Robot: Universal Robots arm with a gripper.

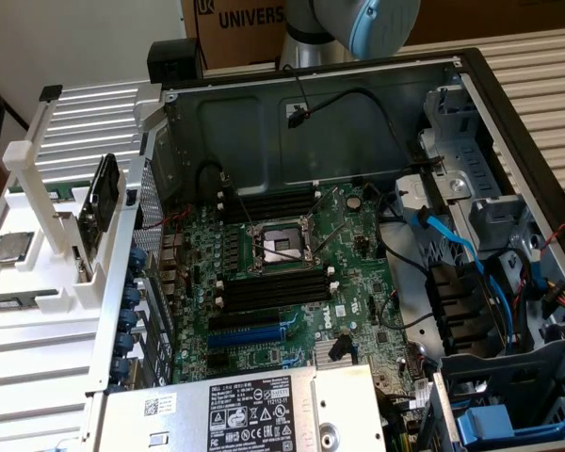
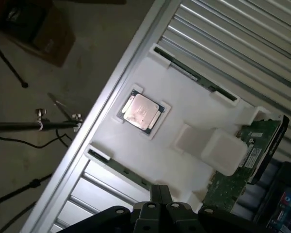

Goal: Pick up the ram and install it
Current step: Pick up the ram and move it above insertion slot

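Observation:
One ram stick (image 2: 194,73), thin and dark green, lies edge-up in a groove of the white holder (image 2: 184,102). A second ram stick (image 2: 117,167) lies in the groove on the holder's opposite side, close to my fingertips. My gripper (image 2: 160,190) hovers above that edge of the holder, shut with nothing between its fingers. In the exterior view the holder (image 1: 38,282) stands at the left, beside the open computer case, and the arm's joint (image 1: 377,24) is at the top. The board's black memory slots (image 1: 273,287) flank the processor socket (image 1: 278,247).
A processor chip (image 2: 141,112) sits in the holder's middle pocket. A green circuit card (image 2: 242,160) stands upright beside the holder's post. The case wall (image 1: 151,282), blue cables (image 1: 452,245), drive cage (image 1: 508,207) and power supply (image 1: 245,410) crowd around the motherboard.

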